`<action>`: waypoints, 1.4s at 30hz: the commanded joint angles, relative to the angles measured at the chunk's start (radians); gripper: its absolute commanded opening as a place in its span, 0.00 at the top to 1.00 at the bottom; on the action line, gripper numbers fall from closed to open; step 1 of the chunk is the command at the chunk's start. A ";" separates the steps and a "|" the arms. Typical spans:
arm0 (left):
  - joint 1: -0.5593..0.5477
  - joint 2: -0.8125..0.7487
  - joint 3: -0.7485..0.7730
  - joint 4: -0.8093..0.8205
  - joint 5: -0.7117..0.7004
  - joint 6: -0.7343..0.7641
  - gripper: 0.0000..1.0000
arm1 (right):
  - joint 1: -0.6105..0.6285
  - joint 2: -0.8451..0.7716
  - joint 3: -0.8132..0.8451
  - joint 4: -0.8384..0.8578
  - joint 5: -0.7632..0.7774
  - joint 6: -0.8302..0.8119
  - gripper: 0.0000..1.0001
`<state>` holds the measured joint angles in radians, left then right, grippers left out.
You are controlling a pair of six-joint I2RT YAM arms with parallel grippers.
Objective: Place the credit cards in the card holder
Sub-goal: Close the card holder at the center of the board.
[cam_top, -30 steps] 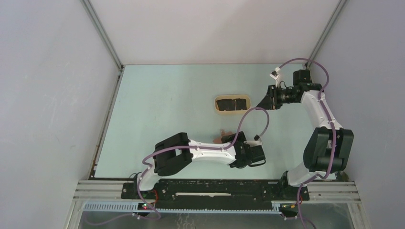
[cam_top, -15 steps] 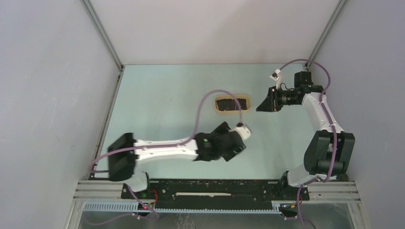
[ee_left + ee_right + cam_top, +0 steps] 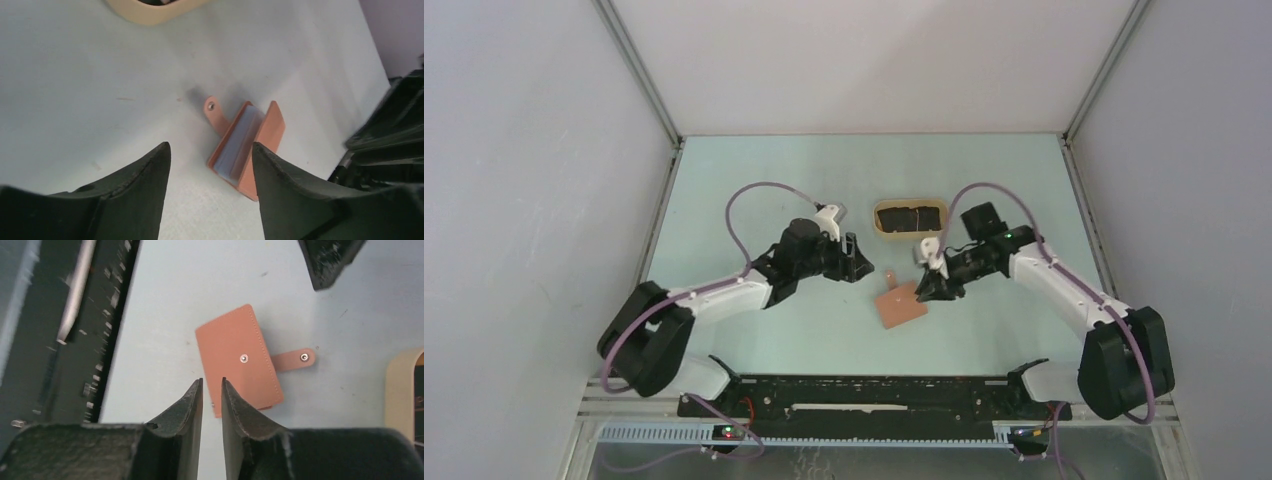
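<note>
Pale green surface (image 3: pixel 754 190): the left arm (image 3: pixel 724 292) has swung out toward its left half, off the card holder (image 3: pixel 899 306) it was crouched over a second ago. The right arm (image 3: pixel 1064 288) has come in from beside the tray (image 3: pixel 876 218) and now hangs over the holder. The holder lies mid-surface, propped part open, its bluish pockets (image 3: pixel 240 145) showing. The left jaws are spread and empty. The right jaws are nearly together with nothing between them. I can make out no credit cards in the holder, so loading has likely not begun.

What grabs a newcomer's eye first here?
The reddish-brown card holder lying mid-table, strap tab sticking out, bluish-grey pockets showing. Both arms point at it: left fingers wide apart beside it, right fingers almost together over its edge. A beige oval tray sits farther back.
</note>
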<state>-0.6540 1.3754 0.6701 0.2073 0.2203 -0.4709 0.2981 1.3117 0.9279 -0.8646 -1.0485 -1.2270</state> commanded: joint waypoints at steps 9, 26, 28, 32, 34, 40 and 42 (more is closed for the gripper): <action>0.025 0.284 0.129 0.183 0.218 -0.147 0.53 | 0.239 0.115 -0.059 0.474 0.495 0.075 0.87; 0.025 0.394 0.217 0.116 0.263 -0.147 0.66 | 0.276 0.201 -0.069 0.313 0.540 -0.110 0.91; 0.025 0.406 0.232 0.100 0.250 -0.148 0.67 | 0.277 0.201 -0.069 0.306 0.539 -0.113 0.91; 0.024 0.426 0.261 0.074 0.218 -0.141 0.67 | 0.281 0.205 -0.070 0.297 0.537 -0.119 0.91; 0.024 0.450 0.280 0.075 0.233 -0.148 0.67 | 0.283 0.205 -0.070 0.295 0.534 -0.120 0.91; 0.024 0.493 0.317 0.057 0.251 -0.151 0.70 | 0.285 0.207 -0.069 0.291 0.534 -0.118 0.91; 0.024 0.494 0.320 0.056 0.246 -0.151 0.69 | 0.287 0.208 -0.070 0.291 0.533 -0.118 0.91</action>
<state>-0.6342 1.8668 0.9428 0.2726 0.4522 -0.6125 0.5713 1.5105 0.8650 -0.5442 -0.5056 -1.3273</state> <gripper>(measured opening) 0.306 0.090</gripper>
